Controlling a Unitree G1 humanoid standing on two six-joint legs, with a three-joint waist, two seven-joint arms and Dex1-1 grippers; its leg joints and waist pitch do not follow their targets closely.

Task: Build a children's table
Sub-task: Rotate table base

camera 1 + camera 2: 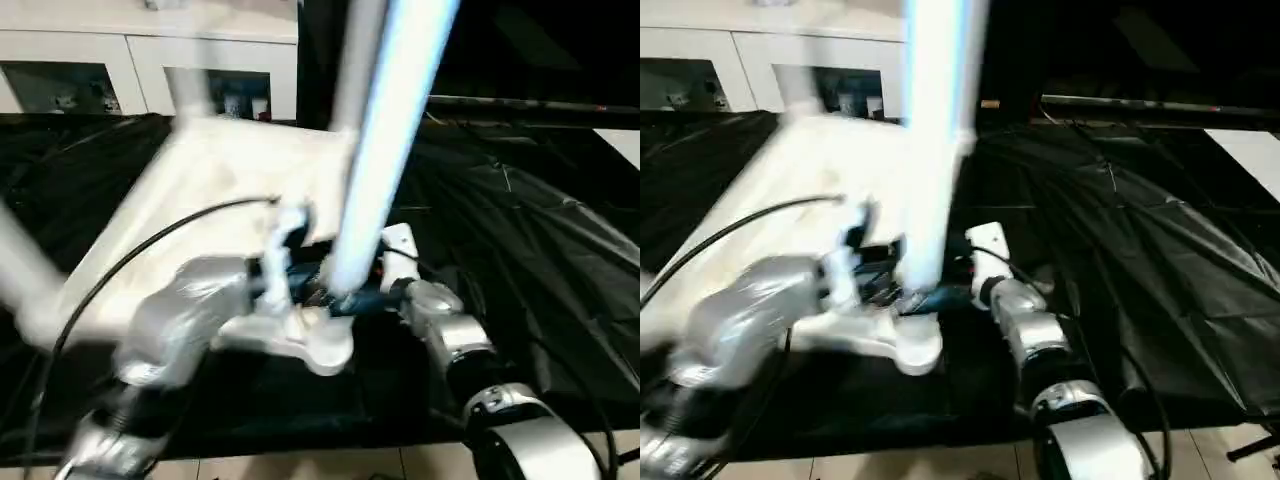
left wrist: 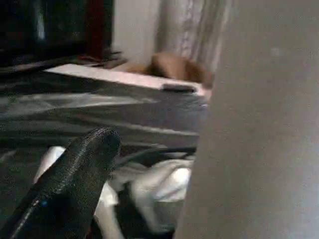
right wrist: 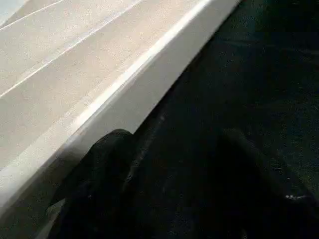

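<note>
The children's table lies upside down on a black cloth, its white tabletop [image 1: 220, 190] blurred. One white leg [image 1: 385, 150] stands upright at the near corner, and another leg [image 1: 25, 270] slants at the far left. My left gripper [image 1: 295, 270] is at the base of the upright leg, open; in the left wrist view one black finger [image 2: 75, 189] stands beside the leg [image 2: 259, 124]. My right gripper [image 1: 385, 270] is on the other side of that leg base, open. Its fingers [image 3: 104, 184] straddle bare cloth beside the tabletop rim [image 3: 129, 94].
The black cloth [image 1: 520, 230] covers the work surface, with wrinkles to the right. A white cabinet with glass doors [image 1: 140, 60] stands behind. A black cable [image 1: 150, 245] arcs over my left forearm. Light floor shows along the near edge [image 1: 300, 465].
</note>
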